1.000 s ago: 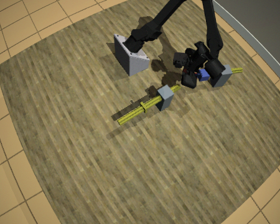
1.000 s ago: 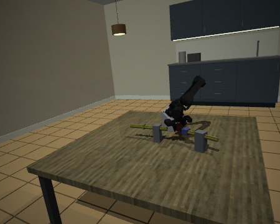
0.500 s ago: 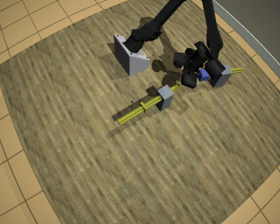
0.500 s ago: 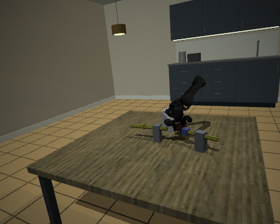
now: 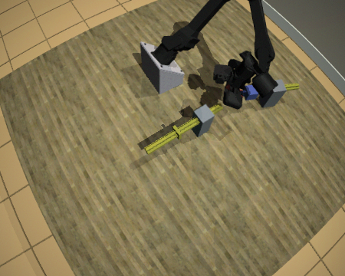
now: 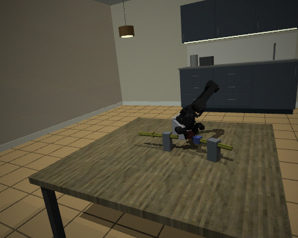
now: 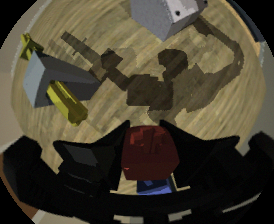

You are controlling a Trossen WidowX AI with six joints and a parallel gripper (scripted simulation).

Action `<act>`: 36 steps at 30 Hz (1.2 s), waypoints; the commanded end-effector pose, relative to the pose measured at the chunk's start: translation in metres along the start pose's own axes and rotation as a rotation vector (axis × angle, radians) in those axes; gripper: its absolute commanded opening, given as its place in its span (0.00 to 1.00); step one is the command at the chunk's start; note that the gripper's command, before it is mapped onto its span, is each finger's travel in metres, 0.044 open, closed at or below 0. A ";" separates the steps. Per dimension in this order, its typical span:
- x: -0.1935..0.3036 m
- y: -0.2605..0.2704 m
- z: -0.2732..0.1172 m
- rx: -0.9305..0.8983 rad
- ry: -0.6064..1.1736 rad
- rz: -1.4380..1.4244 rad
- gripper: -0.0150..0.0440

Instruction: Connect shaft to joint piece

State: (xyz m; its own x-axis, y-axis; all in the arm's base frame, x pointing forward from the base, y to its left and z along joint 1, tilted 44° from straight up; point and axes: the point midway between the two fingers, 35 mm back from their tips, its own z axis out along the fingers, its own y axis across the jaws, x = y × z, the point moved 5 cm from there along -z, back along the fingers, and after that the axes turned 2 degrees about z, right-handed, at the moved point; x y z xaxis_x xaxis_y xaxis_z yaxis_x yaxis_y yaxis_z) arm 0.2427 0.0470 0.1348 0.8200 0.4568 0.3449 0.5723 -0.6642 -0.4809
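The red joint piece [image 6: 190,135] [image 7: 150,154] is gripped between the partly open fingers of the gripper [image 5: 234,86] [image 6: 190,129] [image 7: 144,123]. It is held just beside the blue hinge piece [image 5: 251,92] [image 6: 197,139] [image 7: 155,187]. Beyond the blue hinge piece, the fixed shaft [image 5: 291,87] [image 6: 226,146] is borne by its block [image 5: 274,96] [image 6: 213,151].
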 end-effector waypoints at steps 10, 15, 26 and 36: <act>0.000 0.000 0.000 0.002 0.002 0.002 0.56; 0.000 0.000 0.000 0.000 0.000 0.000 0.50; 0.000 0.000 0.000 0.000 0.000 0.000 0.25; -0.001 0.005 0.002 -0.021 0.036 -0.112 0.25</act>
State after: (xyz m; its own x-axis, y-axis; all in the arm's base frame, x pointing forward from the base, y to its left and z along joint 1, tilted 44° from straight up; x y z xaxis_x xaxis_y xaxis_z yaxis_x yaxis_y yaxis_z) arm 0.2438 0.0454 0.1325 0.7859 0.4860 0.3822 0.6177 -0.6445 -0.4506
